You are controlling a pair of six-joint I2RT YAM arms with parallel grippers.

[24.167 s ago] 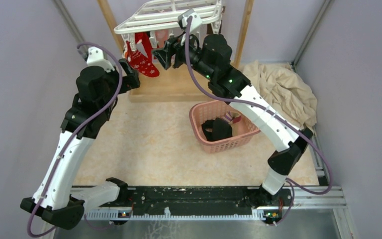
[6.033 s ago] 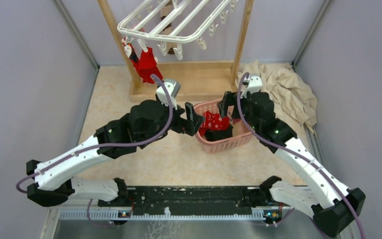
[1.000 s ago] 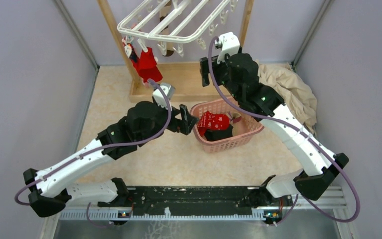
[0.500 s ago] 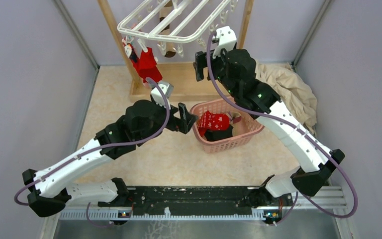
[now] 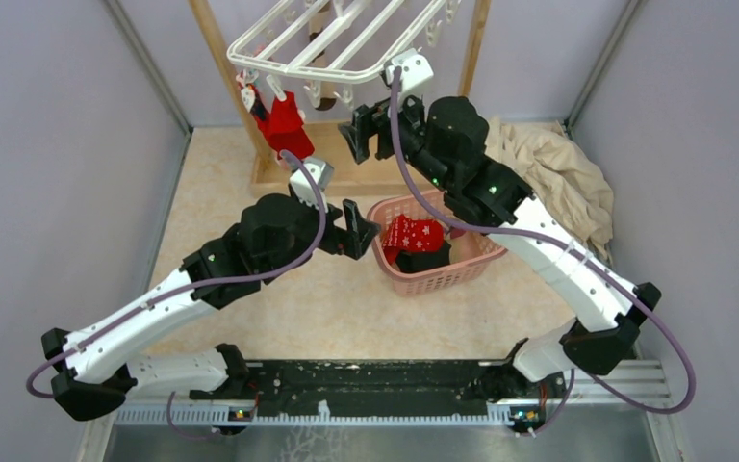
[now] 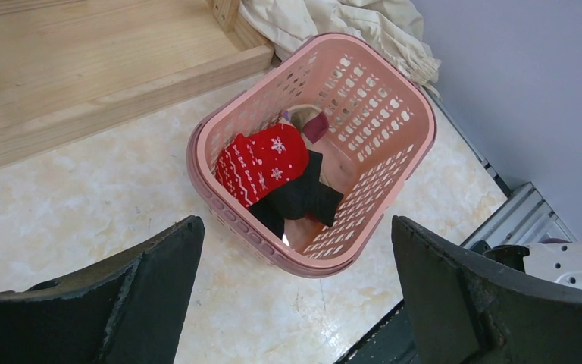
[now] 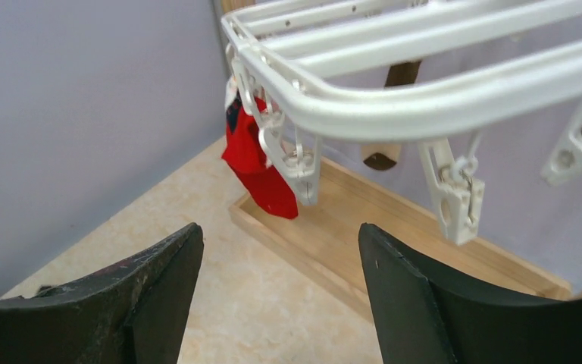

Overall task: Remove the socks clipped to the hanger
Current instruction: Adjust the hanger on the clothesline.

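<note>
The white hanger point(image 5: 327, 43) point(image 7: 424, 83) tilts under the wooden frame, its clips dangling. One red sock point(image 5: 284, 125) point(image 7: 261, 171) stays clipped at its left corner. A brown sock point(image 7: 385, 157) hangs behind the bars. My right gripper point(image 5: 361, 130) point(image 7: 279, 231) is open and empty just below the hanger's front edge, right of the red sock and apart from it. My left gripper point(image 5: 358, 229) point(image 6: 295, 224) is open and empty beside the pink basket point(image 5: 481, 255) point(image 6: 417, 114). A red patterned sock point(image 6: 261, 163) and a black sock point(image 6: 303, 197) lie in the basket.
Wooden posts point(image 5: 216, 48) and a wooden base point(image 5: 337, 173) point(image 7: 394, 227) carry the hanger at the back. A crumpled beige cloth point(image 5: 548, 173) point(image 6: 348, 23) lies at the right rear corner. Grey walls close in on both sides.
My right gripper has swung left along the hanger's front edge toward the red sock, and its jaws have narrowed a little. The left arm has hardly moved.
</note>
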